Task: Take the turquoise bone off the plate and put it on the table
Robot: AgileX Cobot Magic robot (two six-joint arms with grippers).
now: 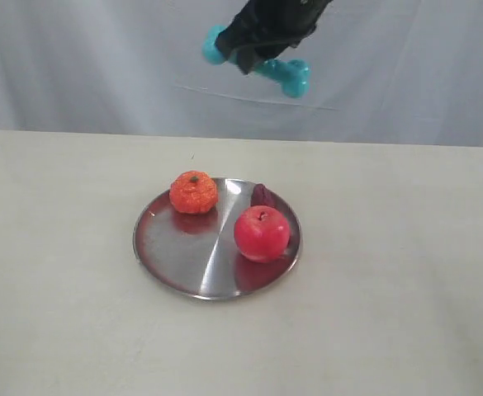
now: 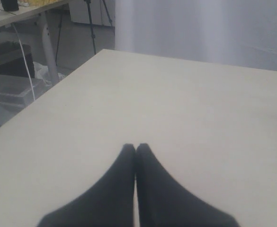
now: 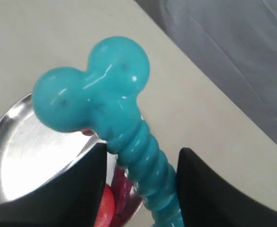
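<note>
backdrop: pale grey curtain [image 1: 423, 74] | side: second desk [image 2: 20, 12] | floor [image 2: 76, 38]: grey

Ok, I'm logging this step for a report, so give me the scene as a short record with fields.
held: turquoise bone in the right pincer, in the air, off the plate
right grip: shut on the ribbed shaft
left side: left pincer shut, empty, over the table
dish contents: orange fruit, red apple, dark purple item behind the apple
progress: bone not yet on the table
</note>
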